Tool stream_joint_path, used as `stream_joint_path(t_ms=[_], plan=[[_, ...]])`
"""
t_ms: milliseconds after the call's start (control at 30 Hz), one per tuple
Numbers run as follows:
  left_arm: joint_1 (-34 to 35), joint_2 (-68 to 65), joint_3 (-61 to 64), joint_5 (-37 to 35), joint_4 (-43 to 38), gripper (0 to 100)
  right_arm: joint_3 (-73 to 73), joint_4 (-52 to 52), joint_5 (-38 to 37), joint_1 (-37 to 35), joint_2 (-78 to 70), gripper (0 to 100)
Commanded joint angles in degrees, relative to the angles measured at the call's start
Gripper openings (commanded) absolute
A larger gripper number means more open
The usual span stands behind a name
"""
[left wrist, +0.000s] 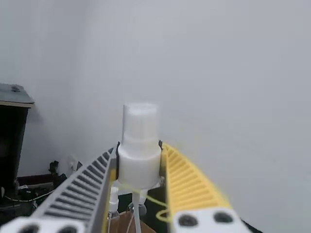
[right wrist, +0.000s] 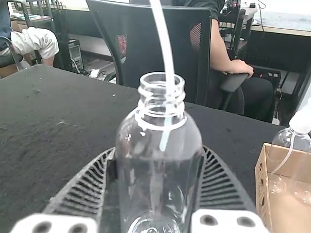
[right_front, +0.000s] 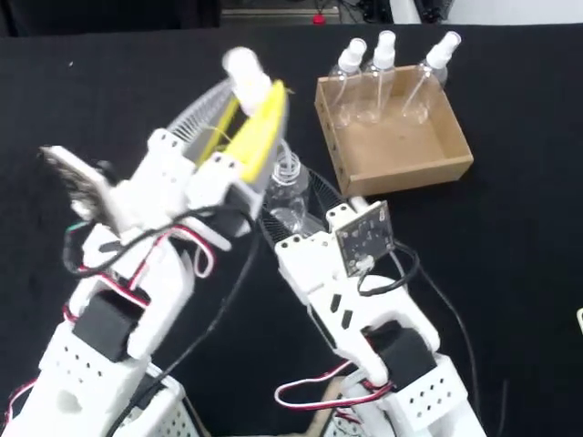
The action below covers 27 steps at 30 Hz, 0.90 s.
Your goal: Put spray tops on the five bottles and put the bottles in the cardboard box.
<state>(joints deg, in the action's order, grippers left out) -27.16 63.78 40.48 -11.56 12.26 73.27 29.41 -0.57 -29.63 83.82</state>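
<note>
From above, the left arm stands at 9 o'clock of the right arm. The left jaws are clenched on a white spray top, held upright over the black worktop. Its thin tube runs down through the open neck of a clear bottle. The tube's tip is inside the bottle and the head is well above the neck. The right jaws grasp that bottle around its body, upright. The cardboard box lies near the bottle, at its 2 o'clock. In it, along its 12 o'clock wall, stand three bottles with spray tops.
</note>
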Motion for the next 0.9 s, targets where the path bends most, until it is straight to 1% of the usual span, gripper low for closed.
stream_joint_path(t_ms=[0,67,200,233,300,367,500,667,800,867], plan=[[-3.65,0.35,0.57,4.04,-0.09,3,-0.31,-1.67,0.35,-0.35,1.19,11.9],[-3.56,0.35,1.27,4.04,2.55,4,-0.22,-1.67,0.35,-0.35,1.19,11.9],[-3.56,0.88,0.92,3.69,10.11,17,-0.22,-1.67,0.35,-0.35,1.19,11.9],[-3.56,0.97,0.84,3.16,11.16,19,-0.22,-1.67,0.35,-0.35,1.19,11.9],[-3.3,0.97,0.13,1.49,11.87,19,-0.22,-1.67,0.35,-0.35,1.19,11.9],[-1.27,0.97,-0.31,0.79,11.6,19,-0.22,-1.67,0.35,-0.26,1.19,11.9],[1.19,0.97,-1.19,0.62,11.96,19,-0.22,-1.05,0.35,-0.26,1.19,11.9],[2.15,1.23,1.98,1.05,11.96,19,-0.22,-0.53,0.35,-0.35,1.19,11.9],[8.04,7.65,1.54,1.05,12.04,19,1.19,-2.37,0.7,-0.53,1.19,11.9],[12.18,13.1,0.57,1.05,14.33,20,2.95,-5.54,0.79,-0.7,1.1,11.9]])
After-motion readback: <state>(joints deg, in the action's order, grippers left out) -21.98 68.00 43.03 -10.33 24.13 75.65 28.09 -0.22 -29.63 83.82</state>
